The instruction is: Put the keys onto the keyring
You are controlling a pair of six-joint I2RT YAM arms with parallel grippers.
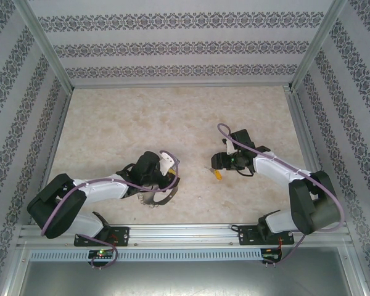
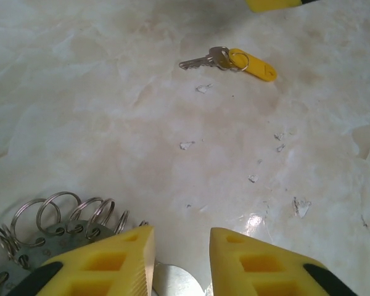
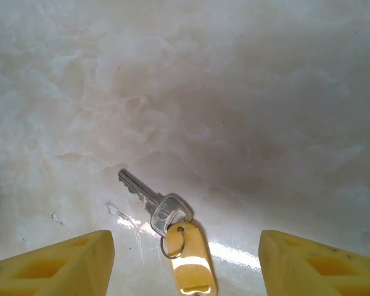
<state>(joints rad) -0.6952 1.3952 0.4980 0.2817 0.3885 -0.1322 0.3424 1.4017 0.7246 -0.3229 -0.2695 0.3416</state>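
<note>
The key (image 3: 153,198), silver blade with a small split ring and a yellow tag (image 3: 192,262), lies flat on the table. My right gripper (image 3: 185,242) hangs open right over it, one yellow finger on each side, neither touching. In the top view the key (image 1: 216,174) sits just under the right gripper (image 1: 219,164). The keyring (image 2: 52,231), a grey metal ring fringed with small silvery loops, lies at the left finger of my left gripper (image 2: 182,246). Its jaws stand apart, a silvery piece of the ring (image 2: 172,280) low between them. The key (image 2: 205,60) lies far ahead of it.
The marble-patterned table (image 1: 142,123) is walled in by patterned panels, with metal rails (image 1: 172,233) along the near edge. The keyring (image 1: 155,198) lies near that edge under the left gripper (image 1: 169,174). Small white flecks (image 2: 186,145) dot the surface.
</note>
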